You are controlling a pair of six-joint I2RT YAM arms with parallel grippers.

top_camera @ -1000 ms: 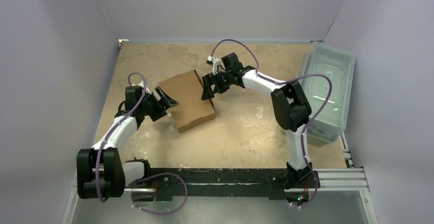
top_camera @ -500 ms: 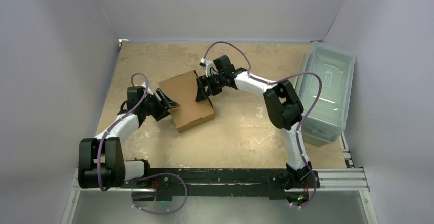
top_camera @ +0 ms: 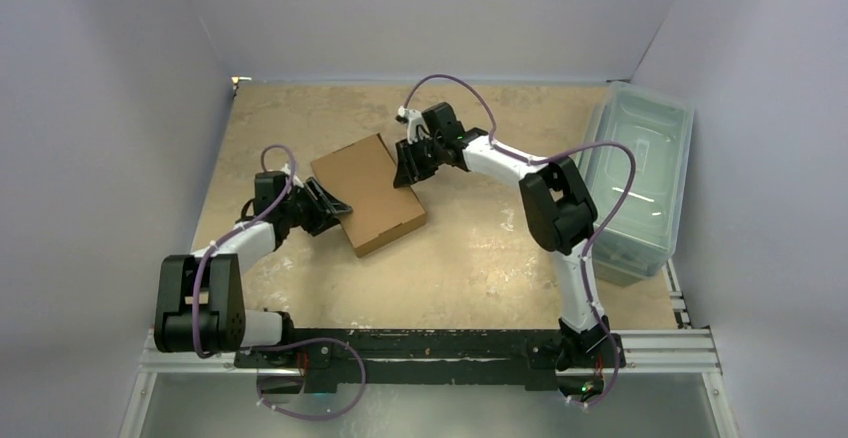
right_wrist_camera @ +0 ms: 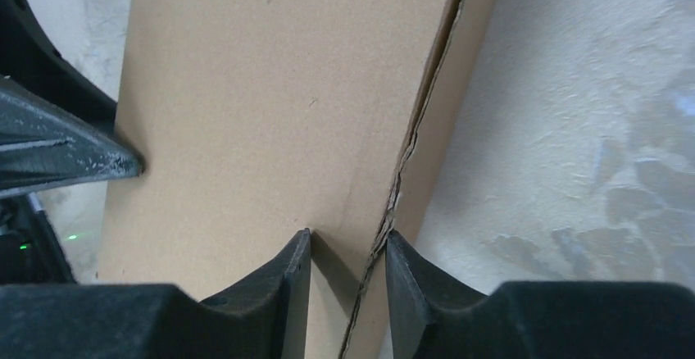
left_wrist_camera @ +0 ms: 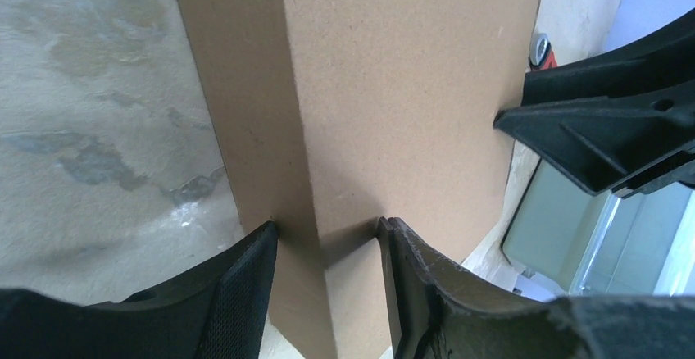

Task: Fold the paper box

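Note:
The paper box (top_camera: 367, 193) is a flat brown cardboard mailer with its lid down, lying askew on the beige table. My left gripper (top_camera: 338, 206) holds its near left edge. In the left wrist view the left gripper (left_wrist_camera: 328, 244) has one finger on the side wall and the other on the lid of the box (left_wrist_camera: 393, 88). My right gripper (top_camera: 408, 170) grips the opposite far right edge. In the right wrist view the right gripper (right_wrist_camera: 348, 248) straddles the seam between the lid and side wall of the box (right_wrist_camera: 270, 88).
A translucent grey-green plastic bin (top_camera: 645, 173) stands along the right wall. White walls close in the table on the left, back and right. The arm bases and a black rail (top_camera: 430, 343) run along the near edge.
Both grippers have narrowed from wide open onto the box's edges. The right gripper came in against the far right edge, and the box shifted slightly to the right.

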